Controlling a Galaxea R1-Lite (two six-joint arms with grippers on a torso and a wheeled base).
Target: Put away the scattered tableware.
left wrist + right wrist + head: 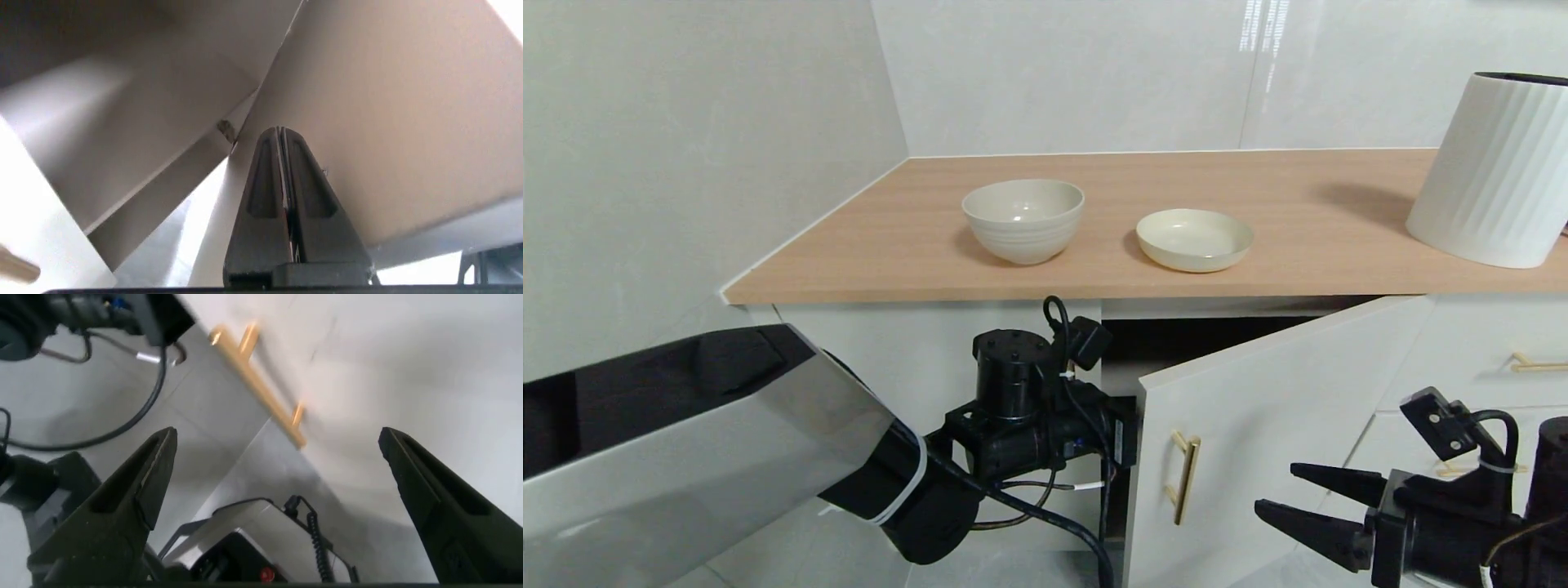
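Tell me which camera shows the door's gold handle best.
Head view: the handle stands whole on the open door. The right wrist view catches it slanted between the fingers of the right gripper; the left wrist view faces plain panels.

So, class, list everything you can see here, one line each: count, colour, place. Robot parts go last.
bowl: one, cream, on the countertop, left of the dish
shallow dish: one, cream, on the countertop, right of the bowl, not touching it
ribbed container: one, white, at the countertop's right end
countertop: one, light wood, against white walls
cabinet door: one, white, swung open below the countertop
door handle: one, gold, on the open door
left end effector: one, black, shut, by the door's edge
right end effector: one, black, open, low before the door
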